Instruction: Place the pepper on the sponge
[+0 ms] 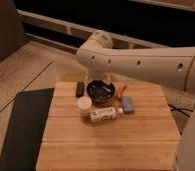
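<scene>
The pepper (122, 91) is a small orange-red curved piece lying on the wooden table (106, 145), just right of the dark bowl (101, 91). The blue-grey sponge (127, 104) lies right in front of the pepper, with nothing on it. My gripper (107, 79) hangs at the end of the big white arm (141, 60), over the table's far edge behind the bowl. It is a short way left of the pepper and above it.
A small black block (80, 89) lies left of the bowl. A white cup (84, 104) and a white bottle (103, 114) on its side sit in front of the bowl. A dark mat (21, 130) covers the floor left of the table.
</scene>
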`<state>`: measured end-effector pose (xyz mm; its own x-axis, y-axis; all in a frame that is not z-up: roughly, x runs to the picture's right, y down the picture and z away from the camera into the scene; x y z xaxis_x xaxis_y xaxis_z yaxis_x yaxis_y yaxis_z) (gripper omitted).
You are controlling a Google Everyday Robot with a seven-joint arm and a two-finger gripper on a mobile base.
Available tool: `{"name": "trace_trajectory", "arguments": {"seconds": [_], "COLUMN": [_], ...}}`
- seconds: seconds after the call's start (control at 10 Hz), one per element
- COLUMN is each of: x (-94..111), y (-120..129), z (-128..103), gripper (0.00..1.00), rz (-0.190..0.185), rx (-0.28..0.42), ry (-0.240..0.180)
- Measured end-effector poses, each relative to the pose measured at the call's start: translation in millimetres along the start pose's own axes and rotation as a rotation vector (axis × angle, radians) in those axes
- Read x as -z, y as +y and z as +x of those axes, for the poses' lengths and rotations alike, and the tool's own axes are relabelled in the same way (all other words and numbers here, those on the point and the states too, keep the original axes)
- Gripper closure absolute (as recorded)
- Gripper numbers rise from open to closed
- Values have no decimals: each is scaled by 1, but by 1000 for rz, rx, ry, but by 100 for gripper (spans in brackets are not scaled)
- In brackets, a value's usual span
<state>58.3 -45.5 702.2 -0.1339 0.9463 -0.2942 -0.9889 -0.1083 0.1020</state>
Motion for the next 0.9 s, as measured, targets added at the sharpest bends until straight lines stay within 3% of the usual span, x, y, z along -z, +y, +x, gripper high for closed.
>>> {"name": "trace_trajectory", "arguments": {"seconds": [0.3, 0.5, 0.6, 0.9], "x": [-7, -17, -24, -59], "y": [-77, -102, -114, -146], "z": [-45, -63, -69, -74], "gripper": [35, 35, 35, 35], "rz": [-13, -77, -107, -157], "rx": [-96, -116, -122, -128], "ry": [-87, -117, -120, -69]}}
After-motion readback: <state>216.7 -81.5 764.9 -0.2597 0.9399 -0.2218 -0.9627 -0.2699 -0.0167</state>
